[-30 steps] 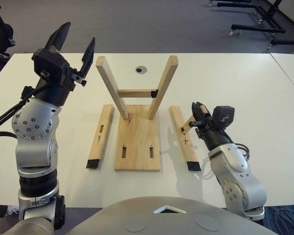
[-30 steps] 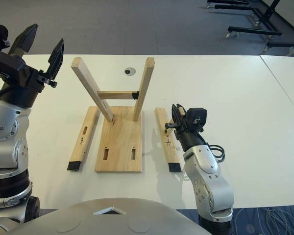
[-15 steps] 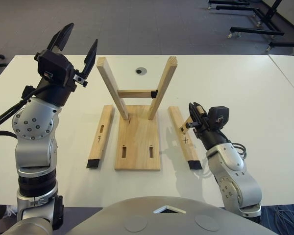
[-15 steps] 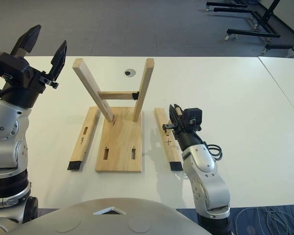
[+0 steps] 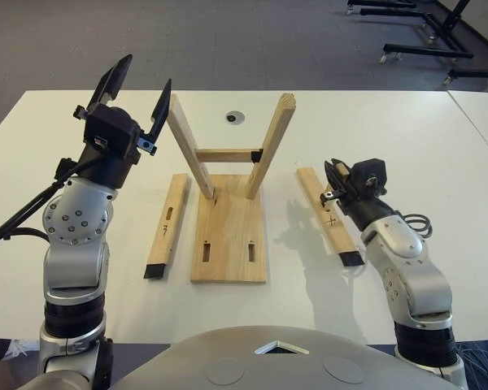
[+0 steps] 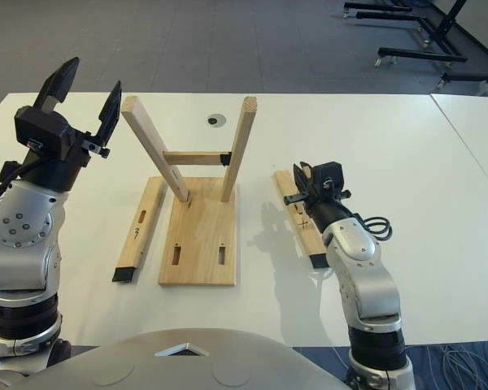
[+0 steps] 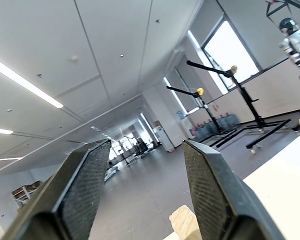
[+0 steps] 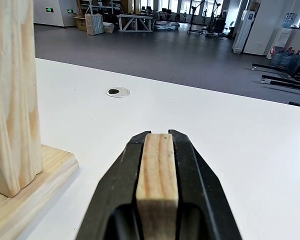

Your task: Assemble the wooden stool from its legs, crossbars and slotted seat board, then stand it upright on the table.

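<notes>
1. Rightward since a second ago went the right gripper (image 5: 335,180), jaws clamped on a short pale wooden crossbar (image 8: 157,170). The black-footed wooden leg (image 5: 329,218) under the jaws slid with it, away from the slotted seat board (image 5: 228,236).
2. Two upright legs (image 5: 187,149) joined by a second crossbar (image 5: 224,154) stand in the board, just beside the left gripper (image 5: 145,73), whose jaws are wide and empty.
3. A fourth leg (image 5: 167,219) lies flat on the white table (image 5: 407,122).

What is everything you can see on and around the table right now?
seat board: one, light wood, flat at the table's middle
upright legs: two, light wood, standing on the board's far end
fixed crossbar: one, light wood, joining the upright legs
loose legs: two, light wood with black ends, flat on either side of the board
held crossbar: one, light wood, in the right gripper
cable port: one, grey, behind the stool
table: one, white
left gripper: open, raised beside the left upright leg
right gripper: shut on the held crossbar, above the right loose leg
</notes>
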`<state>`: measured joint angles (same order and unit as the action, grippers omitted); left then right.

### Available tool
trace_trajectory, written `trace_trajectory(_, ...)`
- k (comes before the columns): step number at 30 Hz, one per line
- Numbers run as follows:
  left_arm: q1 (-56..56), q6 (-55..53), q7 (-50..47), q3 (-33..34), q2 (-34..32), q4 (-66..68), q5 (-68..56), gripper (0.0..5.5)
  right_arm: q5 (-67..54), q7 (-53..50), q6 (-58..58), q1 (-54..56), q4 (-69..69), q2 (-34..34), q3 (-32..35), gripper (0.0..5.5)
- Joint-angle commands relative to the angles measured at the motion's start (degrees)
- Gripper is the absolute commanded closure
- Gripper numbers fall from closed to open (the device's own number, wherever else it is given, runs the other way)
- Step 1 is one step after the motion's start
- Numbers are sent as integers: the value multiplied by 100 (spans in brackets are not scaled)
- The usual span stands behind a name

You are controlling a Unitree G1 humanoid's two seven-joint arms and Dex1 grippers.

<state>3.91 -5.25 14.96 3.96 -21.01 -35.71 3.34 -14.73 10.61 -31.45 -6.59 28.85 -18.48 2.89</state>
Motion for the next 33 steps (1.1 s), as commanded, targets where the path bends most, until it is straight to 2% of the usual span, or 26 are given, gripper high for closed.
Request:
trace_trajectory(1,-191,65,-238,-170,198,-130,290,289,-162,234,-449,-128,-579,-127,191,511)
trace_trajectory(5,-340,120,-395,-221,349,-193,452,289,-380,452,-357,-60,-896,-128,429,511)
trace_trajectory(9,-390,169,-504,-221,446,-204,543,289,-542,854,227,-166,-1148,-143,639,511)
trace_trajectory(15,-443,176,-568,-216,528,-247,646,289,-614,1169,614,-681,-812,-197,628,511)
trace_trajectory(25,-487,149,-534,-196,527,-262,646,289,-447,1281,875,-468,-1234,-306,513,511)
trace_trajectory(33,-399,197,-460,-90,446,-173,577,289,-827,1397,840,-329,-1156,-314,755,350)
